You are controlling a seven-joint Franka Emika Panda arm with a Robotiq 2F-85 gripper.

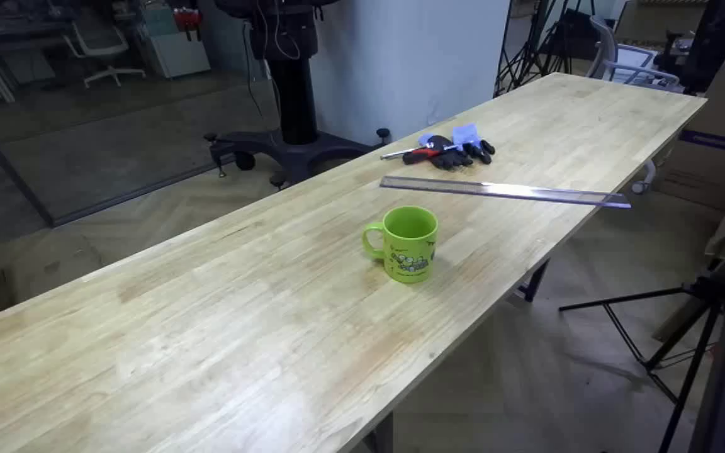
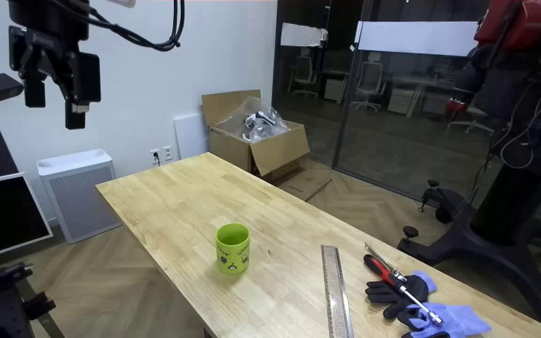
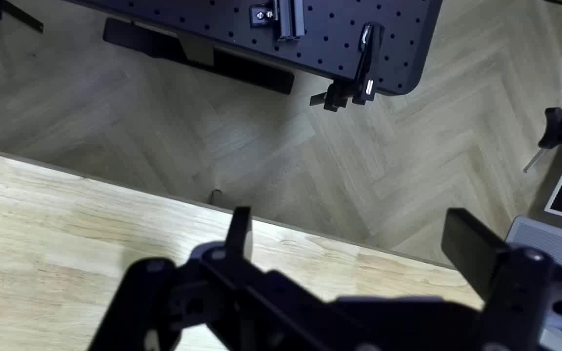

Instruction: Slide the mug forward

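The lime-green mug [image 1: 409,248] stands upright on the wooden table [image 1: 262,302], its loop handle showing in an exterior view. It also shows in an exterior view [image 2: 233,251], where its handle is hidden. A dark cartoon print is on its body. My gripper [image 2: 56,110] hangs high in the air at the upper left of that view, well apart from the mug. In the wrist view my gripper [image 3: 348,229] is open and empty, its fingers wide apart. Below it are the table's edge [image 3: 286,226] and the floor. The mug is out of the wrist view.
A metal ruler [image 1: 504,190] lies across the table beyond the mug; it also shows in an exterior view [image 2: 337,291]. Gloves [image 2: 453,319] and a red-handled tool [image 2: 377,266] lie near the far edge. A black perforated board [image 3: 349,29] stands across the floor gap.
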